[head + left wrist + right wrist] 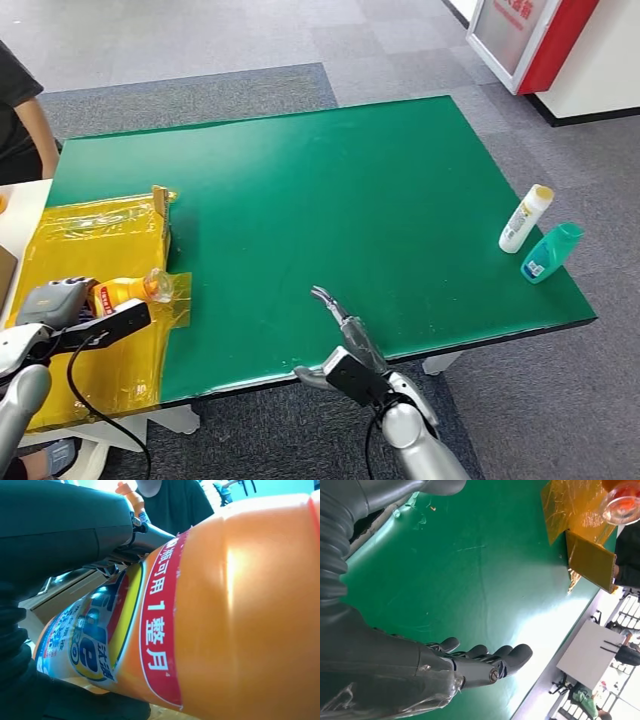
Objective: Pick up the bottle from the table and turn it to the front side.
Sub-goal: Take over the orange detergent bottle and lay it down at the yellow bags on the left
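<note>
An orange bottle [124, 292] with a clear cap lies on its side on a yellow sheet [83, 240] at the table's left end, cap pointing toward the green mat. My left hand [72, 312] grips its body. Up close, the bottle [234, 610] shows a red band and a blue-and-yellow label, with the left hand's [56, 530] thumb on one side and dark fingers on the other. My right hand [343, 350] hovers open over the table's front edge, holding nothing. In the right wrist view the right hand [471, 662] has its fingers stretched out above the green mat [471, 555].
A white bottle with a yellow cap [524, 218] and a teal bottle [551, 252] stand near the mat's right edge. A yellow cardboard flap [161, 205] stands behind the sheet. A person [19, 110] sits at the far left. A red and white stand [528, 40] is at the back right.
</note>
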Robot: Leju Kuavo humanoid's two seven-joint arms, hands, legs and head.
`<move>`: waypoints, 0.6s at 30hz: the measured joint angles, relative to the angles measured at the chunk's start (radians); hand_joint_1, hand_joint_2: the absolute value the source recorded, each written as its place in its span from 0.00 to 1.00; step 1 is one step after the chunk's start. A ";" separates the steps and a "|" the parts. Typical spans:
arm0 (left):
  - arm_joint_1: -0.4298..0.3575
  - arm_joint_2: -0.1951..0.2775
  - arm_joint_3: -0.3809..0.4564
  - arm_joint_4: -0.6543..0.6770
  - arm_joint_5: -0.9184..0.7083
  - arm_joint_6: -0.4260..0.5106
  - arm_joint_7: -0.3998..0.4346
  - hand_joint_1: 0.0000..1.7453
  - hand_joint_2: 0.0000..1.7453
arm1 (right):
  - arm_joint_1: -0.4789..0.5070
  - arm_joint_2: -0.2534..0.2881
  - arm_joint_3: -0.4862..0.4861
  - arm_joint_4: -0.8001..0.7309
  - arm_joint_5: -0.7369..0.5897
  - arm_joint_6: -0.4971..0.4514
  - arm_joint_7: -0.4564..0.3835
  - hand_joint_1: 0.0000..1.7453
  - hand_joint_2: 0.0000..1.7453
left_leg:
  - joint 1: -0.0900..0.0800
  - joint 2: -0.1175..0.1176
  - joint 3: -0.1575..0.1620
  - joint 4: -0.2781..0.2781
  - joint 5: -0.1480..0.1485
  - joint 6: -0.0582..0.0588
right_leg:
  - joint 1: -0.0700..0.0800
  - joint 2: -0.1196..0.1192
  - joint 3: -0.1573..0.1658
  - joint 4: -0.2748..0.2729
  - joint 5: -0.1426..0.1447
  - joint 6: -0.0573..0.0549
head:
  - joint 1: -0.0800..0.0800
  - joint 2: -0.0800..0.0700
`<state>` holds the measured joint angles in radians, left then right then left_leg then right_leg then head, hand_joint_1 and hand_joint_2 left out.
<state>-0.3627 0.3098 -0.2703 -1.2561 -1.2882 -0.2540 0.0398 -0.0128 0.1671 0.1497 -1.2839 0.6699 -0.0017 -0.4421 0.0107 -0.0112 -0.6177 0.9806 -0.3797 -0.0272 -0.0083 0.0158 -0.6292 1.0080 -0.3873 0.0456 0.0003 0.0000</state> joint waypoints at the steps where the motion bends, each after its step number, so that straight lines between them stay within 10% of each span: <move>1: -0.007 -0.007 -0.001 0.013 -0.007 0.008 -0.006 1.00 1.00 | -0.001 0.000 0.000 0.003 0.000 0.000 0.000 0.00 1.00 | 0.000 0.000 0.000 0.000 0.000 0.000 | 0.000 0.000 0.000 0.000 0.000 0.000 | 0.000 0.000; 18: -0.028 -0.099 -0.070 0.065 -0.021 0.136 -0.131 1.00 1.00 | -0.001 0.000 0.006 0.030 -0.003 0.006 0.000 0.00 1.00 | 0.000 0.000 0.000 0.000 0.000 0.000 | 0.000 0.000 -0.001 0.000 0.000 0.000 | 0.000 0.000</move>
<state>-0.3909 0.2112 -0.3407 -1.1913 -1.3088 -0.1184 -0.0911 -0.0134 0.1671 0.1560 -1.2542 0.6668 0.0042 -0.4425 0.0107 -0.0110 -0.6181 0.9806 -0.3800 -0.0274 -0.0084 0.0159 -0.6298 1.0080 -0.3876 0.0455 0.0001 0.0000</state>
